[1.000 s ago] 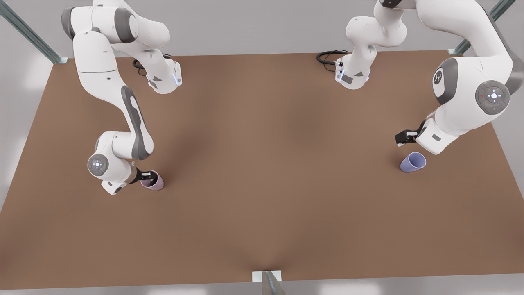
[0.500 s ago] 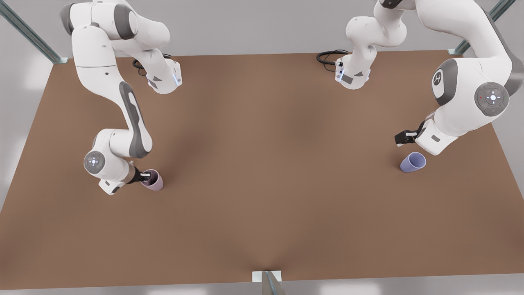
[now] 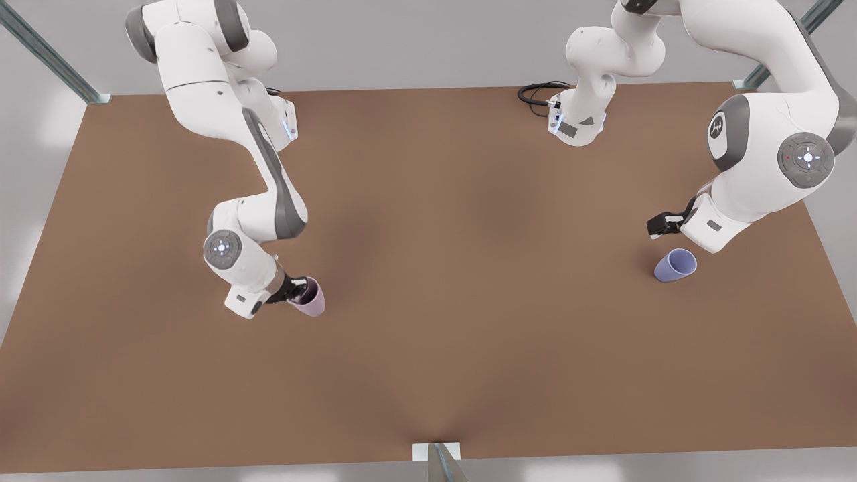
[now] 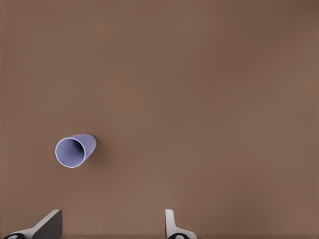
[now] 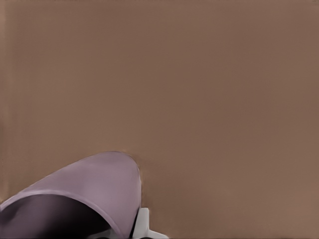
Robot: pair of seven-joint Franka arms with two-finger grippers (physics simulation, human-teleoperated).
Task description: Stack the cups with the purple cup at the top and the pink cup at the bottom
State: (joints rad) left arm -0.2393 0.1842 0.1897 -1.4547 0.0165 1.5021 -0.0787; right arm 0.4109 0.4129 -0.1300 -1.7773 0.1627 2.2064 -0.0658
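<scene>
The pink cup (image 3: 309,296) is being held at its rim by the right gripper (image 3: 292,292), one finger (image 5: 141,225) being seen outside the wall, so the jaws are closed on it, well apart from the purple cup (image 3: 675,265) towards the front view's left. A slip or tilt is being risked, since only the rim is being pinched. Its long axis is being kept near upright, mouth upward. The purple cup is standing mouth up on the table (image 3: 469,348), just beside the left gripper (image 3: 659,225), whose fingers (image 4: 47,225) are being held wide apart and empty while it waits.
</scene>
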